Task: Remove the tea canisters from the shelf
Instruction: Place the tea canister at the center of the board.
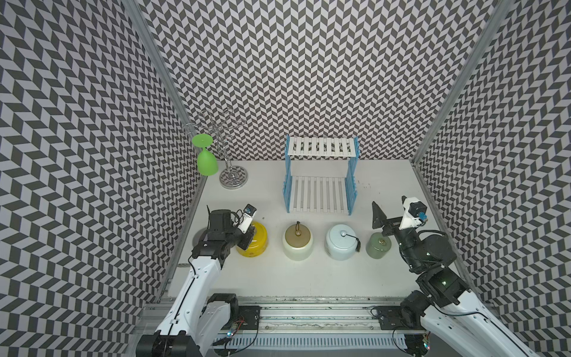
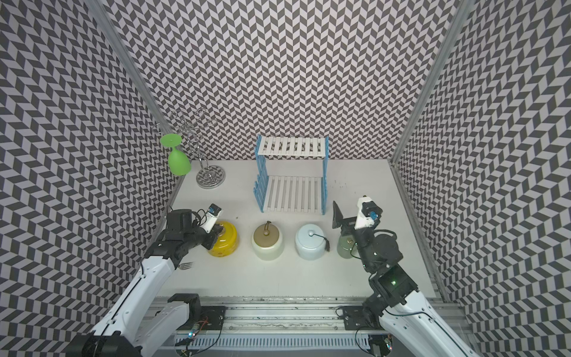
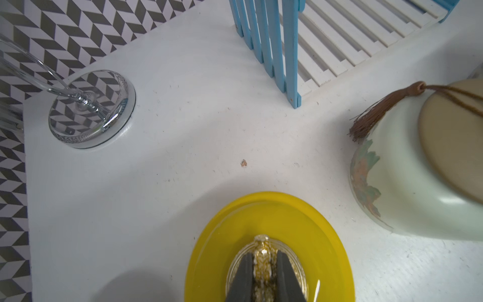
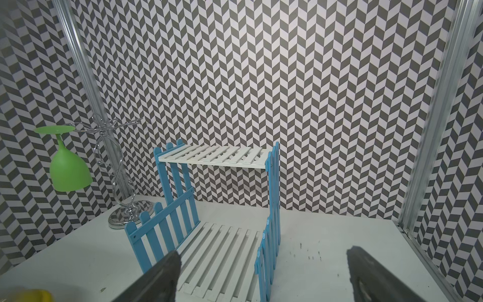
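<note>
Shelf, both top views: the shelf [image 1: 321, 145] is bare on both tiers.
Row, both top views: at the shelf's 6 o'clock, on the worktop [image 1: 309, 278], stand the yellow canister [image 1: 259, 244] at the 9 o'clock end, then the cream canister [image 1: 297, 245], the pale blue canister [image 1: 341, 245] and the sage canister [image 1: 377, 247] at the 3 o'clock end.
Hands, both top views: the left hand [image 1: 249, 232] sits on the yellow lid. The right hand [image 1: 384, 221] hangs wide open and empty just at 12 o'clock of the sage canister.
Seen only in a top view: a fork [image 2: 186, 265] lies beside the left forearm.
Left wrist view: the fingers [image 3: 244, 274] are closed on the gold knob [image 3: 262, 248]. The top views hide this grip.
Risk, left: only the lid's knob is held, so a lift may take the lid alone, and a sideways pull may knock the cream canister just beside it.
Right wrist view: the fingers [image 4: 167, 272] stand far apart, and the shelf's underside is empty.
Risk, right: the sage canister is out of this view, so a descent could strike it.
</note>
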Robot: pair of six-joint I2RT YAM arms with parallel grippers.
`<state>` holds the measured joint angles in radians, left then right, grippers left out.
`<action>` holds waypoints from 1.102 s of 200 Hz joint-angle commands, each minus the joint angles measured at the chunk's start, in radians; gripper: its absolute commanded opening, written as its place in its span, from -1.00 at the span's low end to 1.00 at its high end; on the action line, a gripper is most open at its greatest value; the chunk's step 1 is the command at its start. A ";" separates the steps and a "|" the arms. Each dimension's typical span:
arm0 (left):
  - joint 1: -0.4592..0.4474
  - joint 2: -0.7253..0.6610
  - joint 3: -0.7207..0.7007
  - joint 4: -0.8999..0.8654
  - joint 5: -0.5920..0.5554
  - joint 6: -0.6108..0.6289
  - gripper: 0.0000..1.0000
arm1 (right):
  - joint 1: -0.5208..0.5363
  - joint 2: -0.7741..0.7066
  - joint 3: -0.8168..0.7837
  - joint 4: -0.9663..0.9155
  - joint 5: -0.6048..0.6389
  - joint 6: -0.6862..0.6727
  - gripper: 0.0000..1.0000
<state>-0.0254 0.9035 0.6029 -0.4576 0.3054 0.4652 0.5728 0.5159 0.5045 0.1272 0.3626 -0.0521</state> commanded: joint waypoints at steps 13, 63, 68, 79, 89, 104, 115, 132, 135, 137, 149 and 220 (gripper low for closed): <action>-0.002 -0.034 -0.030 0.164 0.050 -0.021 -1.00 | -0.005 -0.012 -0.010 0.043 0.009 0.000 0.99; -0.016 -0.034 -0.055 0.137 0.018 0.001 -1.00 | -0.004 -0.006 -0.010 0.044 0.012 -0.001 0.99; -0.019 -0.035 -0.054 0.127 0.010 0.005 -1.00 | -0.005 -0.006 -0.011 0.045 0.017 -0.001 0.99; -0.023 -0.044 -0.050 0.105 -0.006 0.012 -1.00 | -0.005 -0.001 -0.011 0.046 0.024 -0.007 0.99; -0.026 -0.055 -0.053 0.088 -0.017 0.021 -0.96 | -0.005 0.005 -0.008 0.043 0.018 -0.010 0.99; -0.042 -0.069 -0.061 0.066 -0.028 0.034 -0.86 | -0.005 0.009 -0.004 0.044 0.004 -0.005 0.99; -0.057 -0.080 -0.065 0.055 -0.042 0.039 -0.76 | -0.004 0.006 -0.007 0.047 0.008 0.000 0.99; -0.064 -0.107 -0.063 0.039 -0.056 0.035 -0.53 | -0.005 0.012 -0.009 0.049 0.018 -0.004 0.99; -0.064 -0.111 -0.064 0.037 -0.057 0.034 -0.49 | -0.005 0.014 -0.008 0.048 0.016 -0.006 0.99; -0.065 -0.113 -0.064 0.035 -0.057 0.035 -0.46 | -0.005 0.017 -0.007 0.047 0.016 -0.007 0.99; -0.066 -0.120 -0.066 0.030 -0.055 0.034 -0.24 | -0.005 0.021 -0.002 0.045 0.008 -0.006 0.99; -0.070 -0.129 -0.006 0.059 -0.070 -0.012 0.86 | -0.006 0.047 0.005 0.047 0.012 0.014 0.99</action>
<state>-0.0914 0.7883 0.5407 -0.4194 0.2340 0.4786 0.5724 0.5526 0.5045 0.1276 0.3698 -0.0517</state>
